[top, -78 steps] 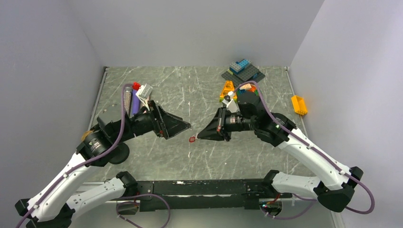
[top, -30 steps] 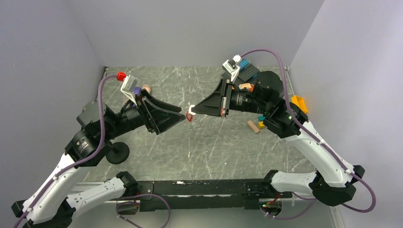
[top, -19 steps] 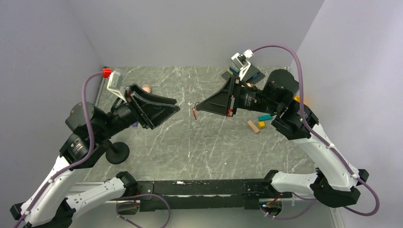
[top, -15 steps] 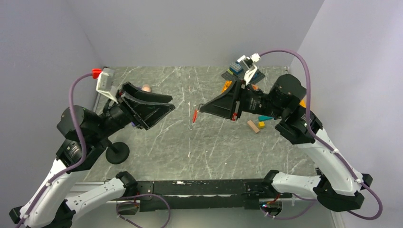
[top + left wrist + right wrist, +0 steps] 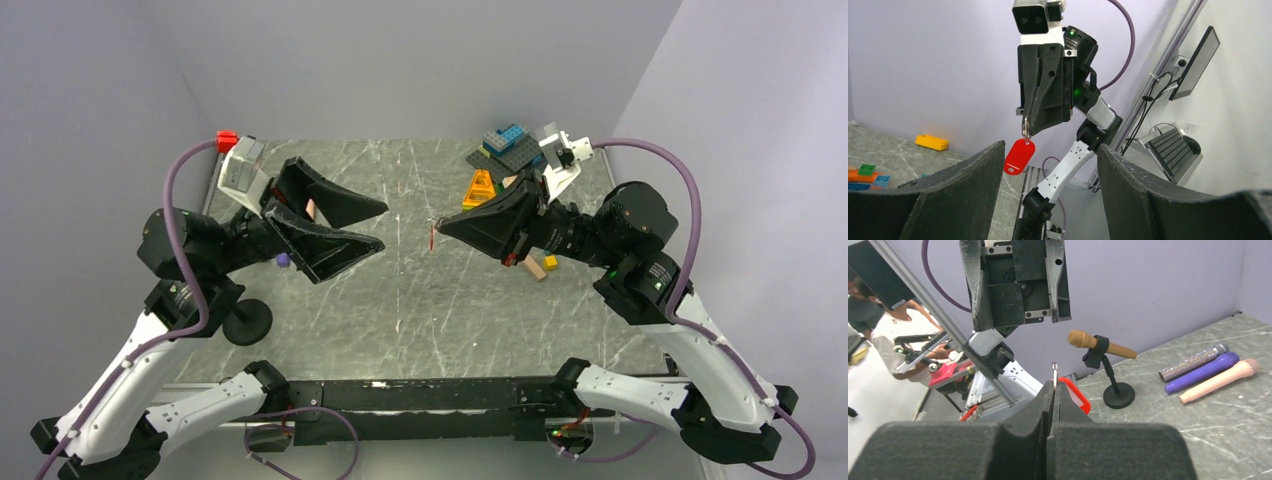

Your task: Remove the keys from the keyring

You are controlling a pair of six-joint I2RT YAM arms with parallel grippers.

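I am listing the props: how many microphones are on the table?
4. A tan microphone sits in the black stand; a glittery silver one, a purple one and a pink one lie side by side near it. More may be hidden.

**Two arms raised, grippers face to face**

The left gripper is wide open, its fingers spread far apart. The right gripper points toward it (the two do not touch), with jaws pressed together on the keyring. Both elbows are bent.
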